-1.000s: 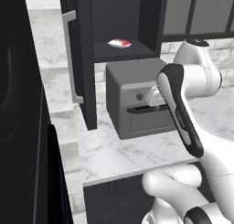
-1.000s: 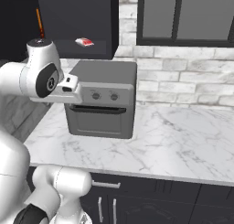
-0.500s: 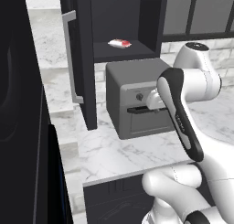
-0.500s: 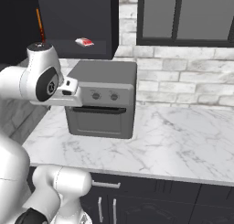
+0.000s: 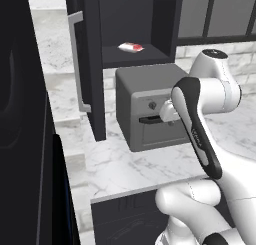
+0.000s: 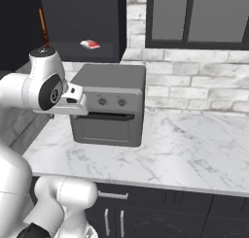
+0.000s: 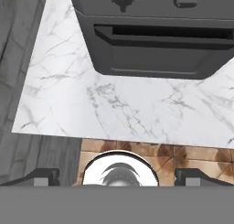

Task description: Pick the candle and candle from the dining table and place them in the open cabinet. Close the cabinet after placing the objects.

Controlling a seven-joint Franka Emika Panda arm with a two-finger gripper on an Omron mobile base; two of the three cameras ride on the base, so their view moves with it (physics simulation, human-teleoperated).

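Wide apart stood the claw's (image 7: 117, 175) two dark finger tips (image 7: 43, 175) in the hand view, with nothing gripped between them. They pointed down at the near edge of a white marble counter (image 7: 123, 109), beyond which sat a grey toaster oven (image 7: 160, 45). Past that edge a brown tiled floor (image 7: 192, 152) showed, with a round shiny object, unclear what, between the tips. From the base views the white arm (image 5: 197, 124) rose, bent at its elbow and folded back, its wrist held just in front of the oven's face. Above the oven the cabinet (image 5: 135, 19) stood open, its door (image 5: 92, 64) swung out to the left. One candle (image 5: 131, 47), red and white, lay on the cabinet shelf, well apart from the claw
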